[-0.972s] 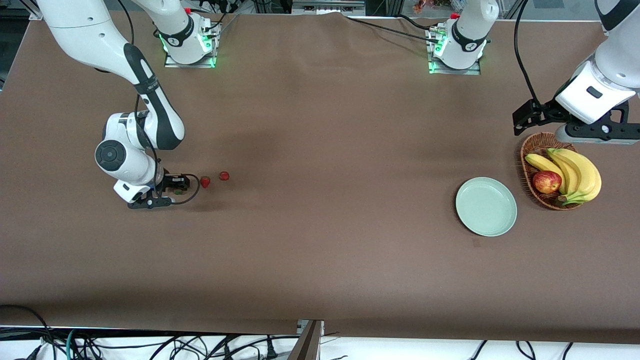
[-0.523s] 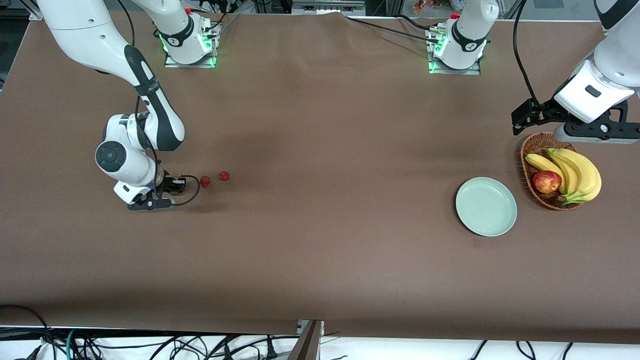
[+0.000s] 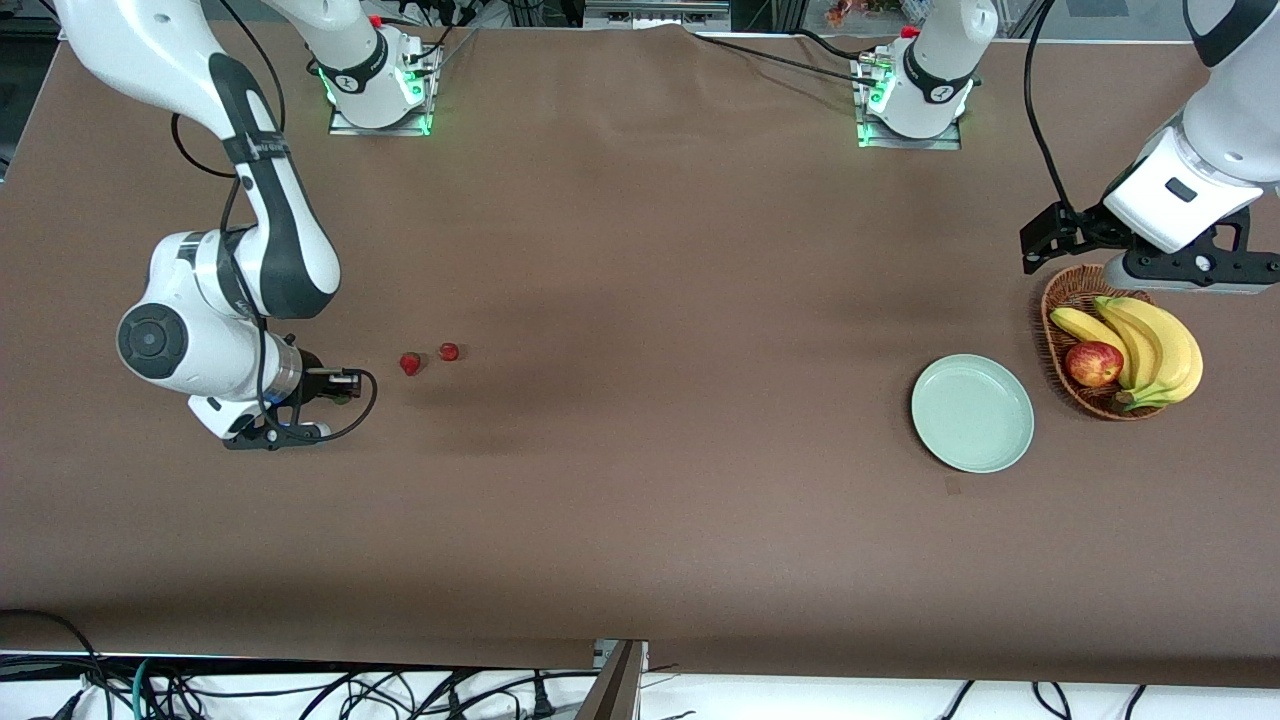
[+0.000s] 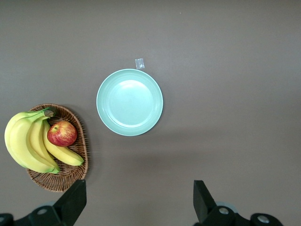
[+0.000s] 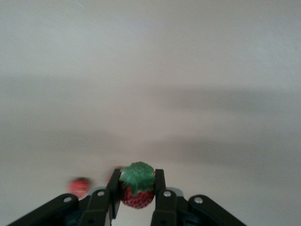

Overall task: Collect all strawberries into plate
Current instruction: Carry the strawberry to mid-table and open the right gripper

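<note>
My right gripper [image 3: 342, 385] is shut on a strawberry [image 5: 137, 189], red with a green top, held between the jaws well above the table at the right arm's end. Two more strawberries lie on the table beside it: one [image 3: 410, 363] close by and another [image 3: 449, 351] a little farther along; one shows blurred in the right wrist view [image 5: 80, 185]. The pale mint-green plate [image 3: 972, 412] sits empty toward the left arm's end, also seen in the left wrist view [image 4: 130, 102]. My left gripper [image 4: 138, 205] is open, waiting high over the table by the basket.
A brown wicker basket [image 3: 1070, 300] with bananas [image 3: 1150, 345] and a red apple [image 3: 1093, 363] stands beside the plate at the left arm's end. A small scrap of tape [image 4: 139, 63] lies by the plate's rim.
My right gripper has lifted and drawn away from the two lying strawberries toward the table's end, carrying the third strawberry. The left arm has barely moved.
</note>
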`<state>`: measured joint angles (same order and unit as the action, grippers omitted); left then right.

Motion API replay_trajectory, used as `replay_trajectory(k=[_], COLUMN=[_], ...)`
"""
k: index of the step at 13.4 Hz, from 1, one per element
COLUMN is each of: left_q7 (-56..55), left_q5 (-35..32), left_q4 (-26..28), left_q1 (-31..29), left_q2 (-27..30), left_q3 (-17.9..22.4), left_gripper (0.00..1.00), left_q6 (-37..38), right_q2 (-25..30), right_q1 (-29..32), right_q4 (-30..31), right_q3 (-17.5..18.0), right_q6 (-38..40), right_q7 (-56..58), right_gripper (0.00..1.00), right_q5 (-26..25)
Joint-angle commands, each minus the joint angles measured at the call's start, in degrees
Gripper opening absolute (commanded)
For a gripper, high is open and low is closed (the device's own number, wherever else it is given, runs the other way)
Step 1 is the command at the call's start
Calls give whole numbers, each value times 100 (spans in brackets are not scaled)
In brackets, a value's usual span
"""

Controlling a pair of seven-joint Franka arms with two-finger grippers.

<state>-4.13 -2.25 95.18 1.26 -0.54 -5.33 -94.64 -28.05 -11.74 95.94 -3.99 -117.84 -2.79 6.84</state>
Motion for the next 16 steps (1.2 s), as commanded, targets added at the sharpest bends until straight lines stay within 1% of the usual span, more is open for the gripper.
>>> replay_trajectory(k=[1, 2, 3, 5, 6, 8, 9, 11, 12, 13, 14, 16], left_q7=[132, 132, 132, 132, 141, 141, 141, 141, 141, 141, 141, 141], left_q5=[111, 111, 111, 111, 111, 120, 120, 128, 128, 128, 128, 146], left_q4=[-149, -157, -149, -158, -158, -166, -166, -166, -166, -166, -166, -175], left_q1=[-29, -12, -20, -38, -55, -160, -178, -187, -196, -231, -275, -398], left_q2=[-104, -148, -148, -113, -96, -87, -95, -113, -113, -113, -113, -113], left_q3=[14, 14, 14, 23, 49, 76, 76, 76, 85, 85, 85, 76], left_gripper=[100, 100, 100, 100, 100, 100, 100, 100, 100, 100, 100, 100], left_q6=[68, 51, 59, 86, 86, 86, 86, 86, 86, 86, 68, 42], right_q2=[-271, -393, -525, -893, -1095, -1526, -1798, -2465, -2764, -2985, -3083, -3110], right_q1=[-450, -695, -942, -1416, -1688, -2189, -2497, -3138, -3402, -3588, -3703, -3870], right_q4=[-461, -628, -795, -1259, -1480, -1788, -1946, -2446, -2753, -2991, -3133, -3152], right_q3=[3, 12, 47, 82, 82, 82, 91, 91, 91, 91, 91, 91], right_q6=[183, 157, 130, 52, -166, -990, -1508, -2676, -3135, -3392, -3499, -3622], right_q7=[-991, -1492, -1984, -2933, -3347, -4208, -4708, -5702, -6176, -6512, -6715, -6918], right_gripper=[19, 19, 19, 19, 20, 20, 20, 20, 20, 21, 27, 40], right_q5=[125, 151, 369, 1027, 1317, 1653, 1759, 1795, 1795, 1786, 1786, 1786])
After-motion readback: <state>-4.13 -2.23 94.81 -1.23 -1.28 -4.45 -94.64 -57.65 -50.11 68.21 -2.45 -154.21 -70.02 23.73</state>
